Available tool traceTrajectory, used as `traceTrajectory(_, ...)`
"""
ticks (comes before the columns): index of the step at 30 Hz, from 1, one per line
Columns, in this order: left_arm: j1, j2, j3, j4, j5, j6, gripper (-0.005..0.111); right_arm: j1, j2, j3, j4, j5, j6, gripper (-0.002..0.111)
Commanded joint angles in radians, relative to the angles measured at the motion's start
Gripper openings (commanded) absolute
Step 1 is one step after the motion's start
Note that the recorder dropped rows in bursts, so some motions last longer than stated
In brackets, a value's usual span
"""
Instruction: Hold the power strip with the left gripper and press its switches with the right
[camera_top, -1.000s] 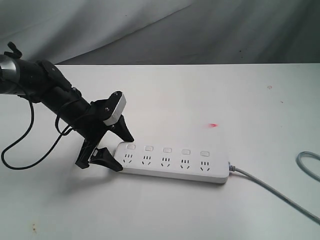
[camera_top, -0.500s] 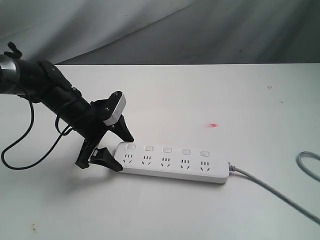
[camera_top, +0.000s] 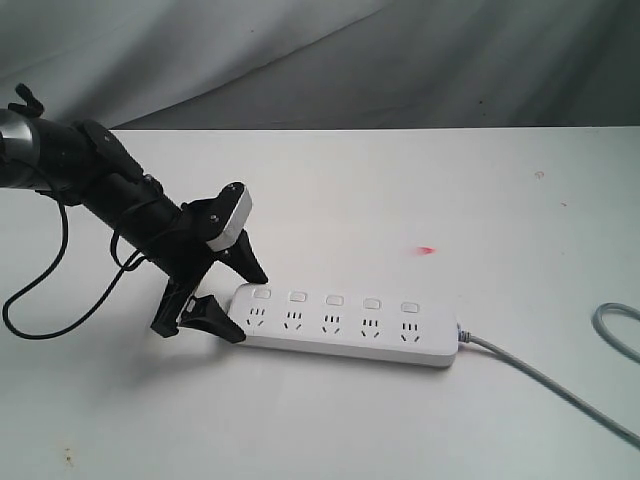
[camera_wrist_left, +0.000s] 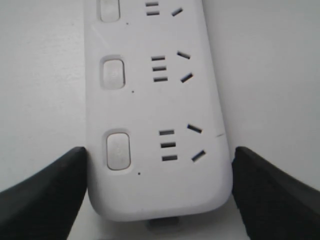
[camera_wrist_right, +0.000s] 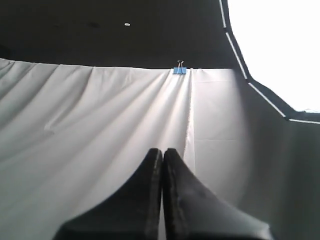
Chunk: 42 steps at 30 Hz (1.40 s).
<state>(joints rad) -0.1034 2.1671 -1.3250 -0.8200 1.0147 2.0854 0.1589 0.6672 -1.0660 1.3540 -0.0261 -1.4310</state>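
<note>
The white power strip (camera_top: 345, 325) lies flat on the table, its row of five switches (camera_top: 335, 300) on the far side of the sockets. My left gripper (camera_top: 250, 310) straddles the strip's left end, one black finger against each long side. In the left wrist view the fingers (camera_wrist_left: 60, 185) press both edges of the power strip (camera_wrist_left: 155, 100), and the nearest switch (camera_wrist_left: 118, 150) sits just inside. The right gripper (camera_wrist_right: 162, 151) is shut on nothing, points at a cloth backdrop and is out of the exterior view.
The grey cord (camera_top: 540, 375) runs from the strip's right end toward the table's right front edge. A small red spot (camera_top: 427, 249) marks the table behind the strip. A blue clip (camera_wrist_right: 179, 70) holds the grey backdrop cloth.
</note>
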Motion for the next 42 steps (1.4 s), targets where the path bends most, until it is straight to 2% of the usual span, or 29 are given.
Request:
traceTrajectory(1, -0.006, 0.001, -0.007, -0.014, 0.003, 0.008, 0.034, -0.003, -0.026, -0.001, 0.202, -0.004, 0.139, 0.000)
traceTrajectory(5, -0.006, 0.001, -0.007, -0.014, 0.003, 0.008, 0.034, -0.003, -0.056, 0.001, 0.373, -0.012, 0.220, 0.000)
traceTrajectory(10, -0.006, 0.001, -0.007, -0.014, 0.003, 0.008, 0.034, -0.003, -0.095, 0.048, 0.363, 0.003, 0.481, 0.000)
traceTrajectory(13, -0.006, 0.001, -0.007, -0.014, 0.003, 0.008, 0.034, -0.003, -0.118, 0.109, 0.221, 0.093, 0.526, 0.000)
traceTrajectory(18, -0.006, 0.001, -0.007, -0.014, 0.003, 0.008, 0.034, -0.011, -0.141, 0.209, -0.264, 0.389, 0.580, 0.000)
traceTrajectory(22, -0.006, 0.001, -0.007, -0.014, 0.003, 0.008, 0.034, -0.024, -0.141, 0.253, -0.673, 0.563, 0.927, 0.000)
traceTrajectory(25, -0.006, 0.001, -0.007, -0.014, 0.003, 0.008, 0.034, -0.071, -0.141, 0.255, -0.891, 0.686, 1.166, 0.000)
traceTrajectory(32, -0.006, 0.001, -0.007, -0.014, 0.003, 0.008, 0.034, -0.131, -0.176, 0.255, -1.125, 0.746, 1.225, 0.000)
traceTrajectory(37, -0.006, 0.001, -0.007, -0.014, 0.003, 0.008, 0.034, -0.138, -0.220, 0.255, -1.320, 0.746, 1.422, 0.000)
traceTrajectory(42, -0.006, 0.001, -0.007, -0.014, 0.003, 0.008, 0.034, -0.138, -0.222, 0.255, -1.354, 0.748, 1.437, 0.000)
